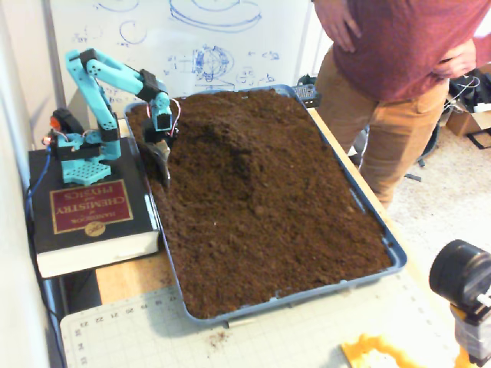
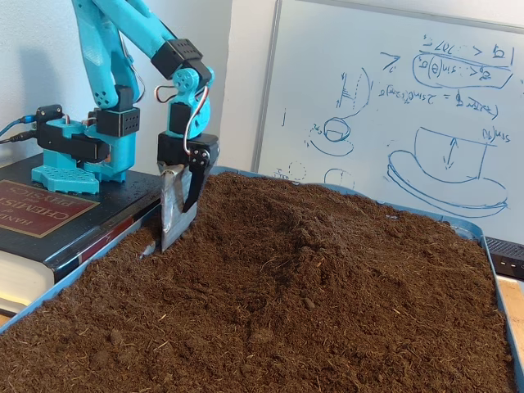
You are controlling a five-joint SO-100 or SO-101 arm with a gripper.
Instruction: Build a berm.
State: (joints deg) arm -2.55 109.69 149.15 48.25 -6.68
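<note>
Down at the left edge of the blue tray (image 1: 395, 264), the hand (image 2: 174, 233) stands with fingers pressed together, tips sunk in soil, just left of the berm (image 1: 222, 134) heaped in the frame's upper middle.

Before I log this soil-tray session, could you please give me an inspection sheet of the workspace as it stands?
Surface: wooden table with a green cutting mat at the near edge.
Job's things: blue tray filled with dark soil; the berm rises at the far end, near the arm.
Clutter: thick book under the arm's base; yellow part on the mat.
Grippers: gripper points down, its metal blade tip in the soil at the tray's edge; it is shut.
Cables: thin wires loop along the wrist.
Surroundings: whiteboard with sketches behind; person standing beside the table.
</note>
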